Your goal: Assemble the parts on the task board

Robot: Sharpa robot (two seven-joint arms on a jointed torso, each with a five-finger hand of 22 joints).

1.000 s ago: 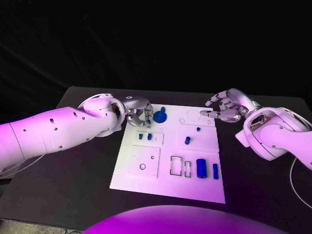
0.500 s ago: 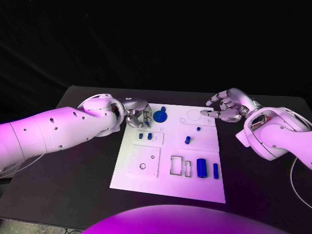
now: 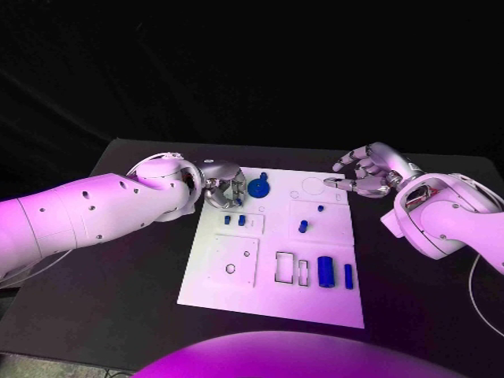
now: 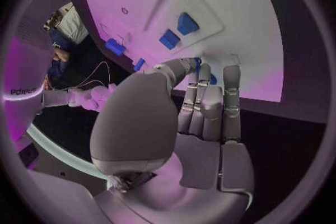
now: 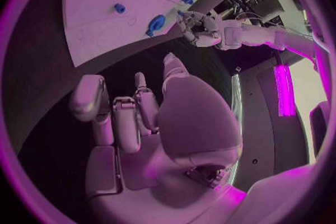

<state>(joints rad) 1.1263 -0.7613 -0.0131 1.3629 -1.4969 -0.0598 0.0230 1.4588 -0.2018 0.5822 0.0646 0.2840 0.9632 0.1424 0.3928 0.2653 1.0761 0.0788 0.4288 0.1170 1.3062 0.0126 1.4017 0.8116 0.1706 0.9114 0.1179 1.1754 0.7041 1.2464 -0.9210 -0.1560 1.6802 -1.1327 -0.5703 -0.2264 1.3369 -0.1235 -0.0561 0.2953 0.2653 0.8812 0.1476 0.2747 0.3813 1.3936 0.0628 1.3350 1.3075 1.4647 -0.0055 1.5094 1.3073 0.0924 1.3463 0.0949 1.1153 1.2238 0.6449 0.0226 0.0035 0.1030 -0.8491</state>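
The white task board (image 3: pixel 235 276) lies mid-table. At its far left stands a round blue part (image 3: pixel 259 187) with a knob. My left hand (image 3: pixel 223 189) hovers just beside that part, thumb and fingers drawn close together. In the left wrist view a sliver of blue (image 4: pixel 198 63) shows between the fingertips (image 4: pixel 231 75); whether it is held I cannot tell. The right wrist view shows the left hand (image 5: pixel 204 29) a little apart from the round part (image 5: pixel 155 23). My right hand (image 3: pixel 367 175) hangs over the board's far right corner, fingers curled in, holding nothing.
Two small blue pieces (image 3: pixel 234 220) sit in a recess near the left hand. Another short piece (image 3: pixel 303 227) and a tiny one (image 3: pixel 320 209) lie mid-board. A blue cylinder (image 3: pixel 324 272) and a thin bar (image 3: pixel 349 276) stand near the front right.
My left hand has edged slightly downward. The right hand and the parts on the board stay as they were.
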